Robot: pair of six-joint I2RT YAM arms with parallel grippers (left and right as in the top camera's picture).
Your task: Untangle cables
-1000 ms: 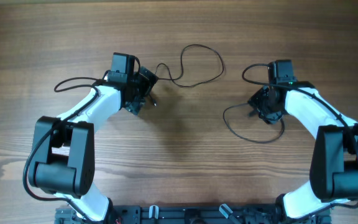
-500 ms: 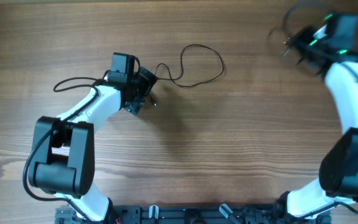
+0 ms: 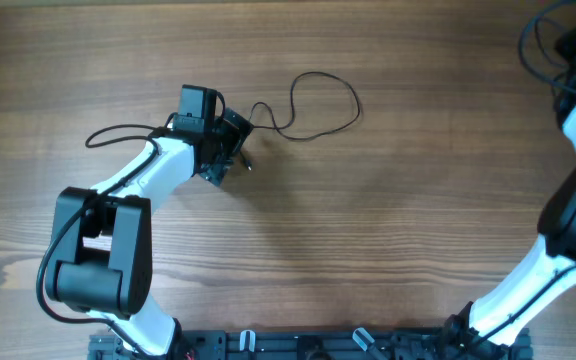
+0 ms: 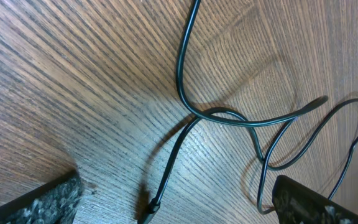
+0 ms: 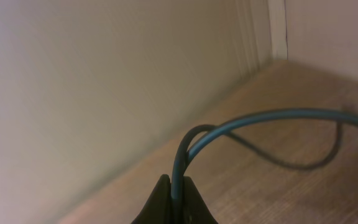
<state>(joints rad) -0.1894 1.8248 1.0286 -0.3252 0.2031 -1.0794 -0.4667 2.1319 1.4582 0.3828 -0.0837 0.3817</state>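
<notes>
Right pincer (image 5: 178, 198): jaws fully closed, nipping the held cable (image 5: 278, 117) right at the fingertips. From the nip the wire rises, then bows off to the pincer's right and trails down toward the wood. In the overhead view this arm is out at the far right edge of the table (image 3: 368, 240), and thin loops hang beside it.

Left pincer (image 3: 230, 148): spread wide, holding nothing, poised low over the wood. The loose cable (image 4: 179, 74) lies directly ahead of and between its fingers. One run comes in from the far side and crosses over another strand just ahead of the jaws. A plug end (image 4: 153, 202) lies nearest, almost between the fingertips. More slack curls past the right-hand finger.

Handling, as a judgement:
- Very thin and very light. Limp, though with enough spring to hold an open bow when lifted.
- The smooth jacket will likely slip through a loose pinch, so it needs a full close.
- It arches up off the wood in places, but elsewhere the fingertips must come right down to the surface.
- Best hold looks to be just behind the plug, or on a single strand clear of the crossings. Pinching a crossing itself risks catching both strands.
- Pull gently, because the plug joint is probably the weak spot.

Count:
- Cables: two, one held and one loose.
- Plug ends seen: one.
- Crossings clearly visible: at least three.
- Pincers: two.
</notes>
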